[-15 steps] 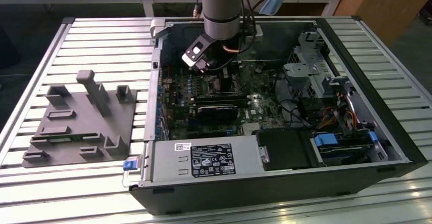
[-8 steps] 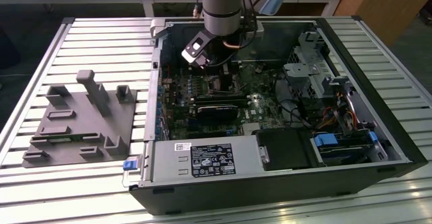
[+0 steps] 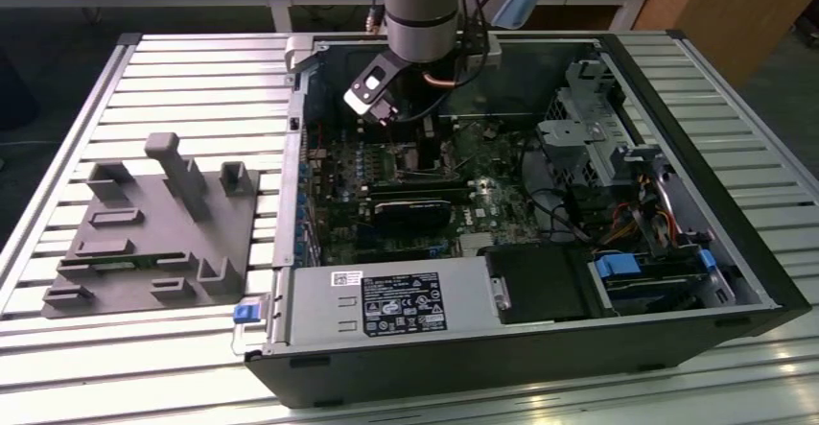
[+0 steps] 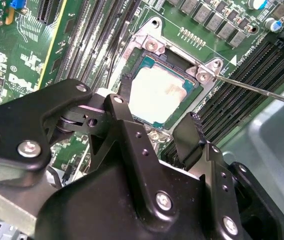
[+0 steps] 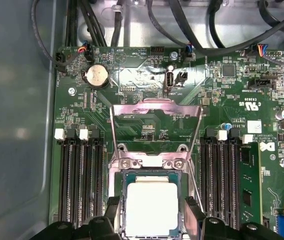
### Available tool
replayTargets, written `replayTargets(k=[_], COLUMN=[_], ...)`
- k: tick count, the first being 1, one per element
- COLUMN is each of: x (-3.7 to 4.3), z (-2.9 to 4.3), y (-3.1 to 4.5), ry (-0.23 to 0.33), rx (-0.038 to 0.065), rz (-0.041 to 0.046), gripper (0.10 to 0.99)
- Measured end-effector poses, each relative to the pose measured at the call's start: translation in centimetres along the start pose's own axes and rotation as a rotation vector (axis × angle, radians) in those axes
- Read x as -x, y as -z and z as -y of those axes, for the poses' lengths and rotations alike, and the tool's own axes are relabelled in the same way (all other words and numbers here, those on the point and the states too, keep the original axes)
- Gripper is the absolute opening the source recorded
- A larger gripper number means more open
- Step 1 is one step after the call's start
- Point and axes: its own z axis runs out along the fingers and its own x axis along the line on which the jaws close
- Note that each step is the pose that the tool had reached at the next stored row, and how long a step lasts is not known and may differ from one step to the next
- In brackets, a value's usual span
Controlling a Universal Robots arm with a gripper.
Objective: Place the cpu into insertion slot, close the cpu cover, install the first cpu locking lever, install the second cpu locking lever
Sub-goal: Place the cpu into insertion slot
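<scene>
The cpu (image 5: pixel 152 207) lies flat in the insertion slot (image 5: pixel 120 186) on the green board, its pale metal top facing up; the second wrist view shows the cpu (image 4: pixel 159 95) level inside the socket's rim. My gripper (image 5: pixel 153 217) hangs just above it, open, with one black finger (image 5: pixel 113 212) on each side of the chip and a thin gap to its edges. The cpu cover (image 5: pixel 156 104) is swung back from the socket, and the board shows through its cut-out. A thin locking lever (image 4: pixel 262 92) sticks out beside the socket. In the exterior view my gripper (image 3: pixel 416 128) reaches down into the computer case.
Long black memory slots (image 5: pixel 79 175) run along both sides of the socket. Black cables (image 5: pixel 192 30) cross the case wall behind the board. A black graphics card (image 3: pixel 409 209) and the power supply (image 3: pixel 384 300) lie closer to the front. A grey fixture (image 3: pixel 153 224) stands on the slatted table.
</scene>
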Motion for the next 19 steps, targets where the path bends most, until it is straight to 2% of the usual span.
replayTargets(k=[5,7,8,10,11,12,13,16,19], x=[0.0,0.0,0.0,0.0,0.0,0.0,0.0,0.0,0.0], z=[0.0,0.0,0.0,-0.01,-0.01,-0.01,-0.01,-0.01,-0.01], y=[0.05,0.06,0.07,0.08,0.09,0.1,0.11,0.13,0.16], ry=[0.0,0.0,0.0,0.0,0.0,0.0,0.0,0.0,0.0], rx=[0.0,0.0,0.0,0.0,0.0,0.0,0.0,0.0,0.0], rz=[0.0001,0.0,0.0,0.0001,0.0001,0.0,0.0,0.0,0.0001], gripper=[0.6,0.475,0.475,0.361,0.361,0.302,0.302,0.125,0.106])
